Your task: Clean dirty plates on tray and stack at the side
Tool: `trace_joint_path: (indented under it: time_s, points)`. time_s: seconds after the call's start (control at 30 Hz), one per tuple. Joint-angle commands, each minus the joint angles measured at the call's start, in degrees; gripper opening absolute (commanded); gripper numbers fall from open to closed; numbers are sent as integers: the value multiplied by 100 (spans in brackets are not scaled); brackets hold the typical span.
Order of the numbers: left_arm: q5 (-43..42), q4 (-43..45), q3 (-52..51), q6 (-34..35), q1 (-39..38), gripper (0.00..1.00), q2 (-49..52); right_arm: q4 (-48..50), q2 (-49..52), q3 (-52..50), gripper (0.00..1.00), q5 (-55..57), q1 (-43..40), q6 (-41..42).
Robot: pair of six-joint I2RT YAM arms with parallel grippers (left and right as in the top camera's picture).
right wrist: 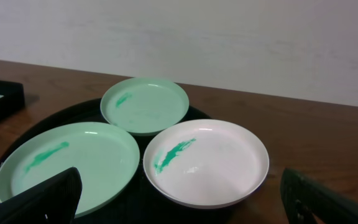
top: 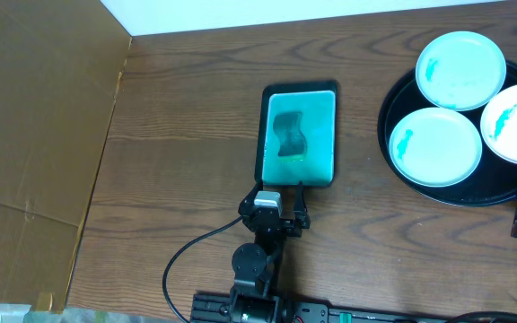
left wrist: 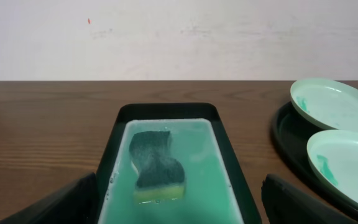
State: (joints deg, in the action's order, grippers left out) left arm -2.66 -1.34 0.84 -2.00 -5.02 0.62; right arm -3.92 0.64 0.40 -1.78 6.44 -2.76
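Brown wooden table point(top: 187, 135) runs back to a pale wall; at its near edge the left gripper point(top: 281, 193) hovers with jaws wide apart and empty, just short of a teal dish point(left wrist: 166, 111); near right, the right gripper point(right wrist: 180, 205) also stands wide apart and holds nothing, facing the tray point(top: 386, 126); a sponge point(left wrist: 157, 165) lies soaking in the dish's green water, straight ahead of the left jaws; far right, the black tray carries all three plates point(top: 435, 146), each with a teal smear on its face, none lifted, none stacked beside it; so the job looks barely begun, and the step in hand seems to be fetching the sponge; the next move likely calls for the left arm to ease forward and down, jaws straddling the sponge's narrow waist and clear of the dish walls, then close and lift without slopping water.
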Motion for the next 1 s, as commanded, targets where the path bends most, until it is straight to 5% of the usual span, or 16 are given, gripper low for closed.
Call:
trace_joint_path:
  time_s: [0.0, 0.97]
  points:
    - [50, -267, -61, -96, 28, 84, 42, -17, -26, -9, 99, -63, -46, -52]
    - [50, -267, -61, -96, 28, 84, 42, -17, -26, -9, 99, -63, -46, -52]
